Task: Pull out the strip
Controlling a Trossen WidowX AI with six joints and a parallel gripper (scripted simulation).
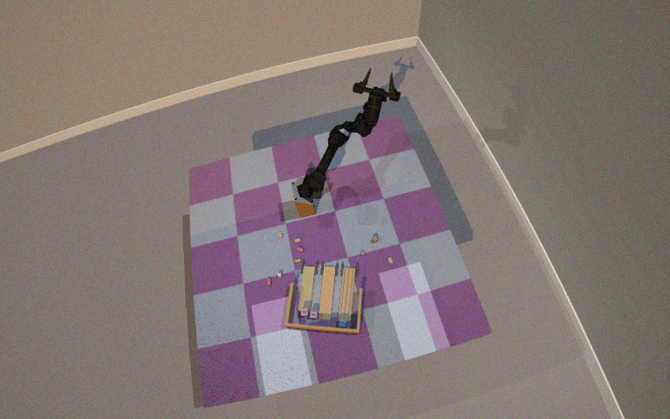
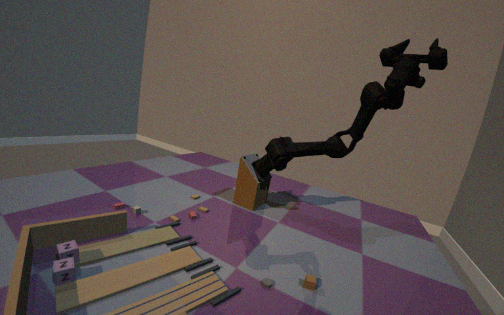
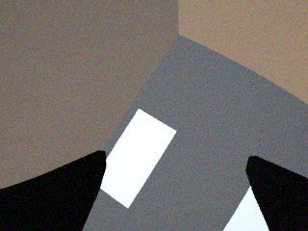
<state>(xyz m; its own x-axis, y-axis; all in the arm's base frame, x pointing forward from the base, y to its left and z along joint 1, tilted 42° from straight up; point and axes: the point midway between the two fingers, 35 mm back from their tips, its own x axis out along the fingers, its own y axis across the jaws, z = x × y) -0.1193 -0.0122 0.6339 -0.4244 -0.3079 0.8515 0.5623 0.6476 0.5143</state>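
My hand (image 2: 419, 45) hangs wide open, empty, above the table's (image 1: 414, 217) far corner; risk: grabbing a wrong strip by the labelled cubes (image 2: 66, 249).

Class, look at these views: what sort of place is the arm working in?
Probably a bare test room: plain walls, a chequered tabletop, and an arm on a small pedestal facing a tray of strips.
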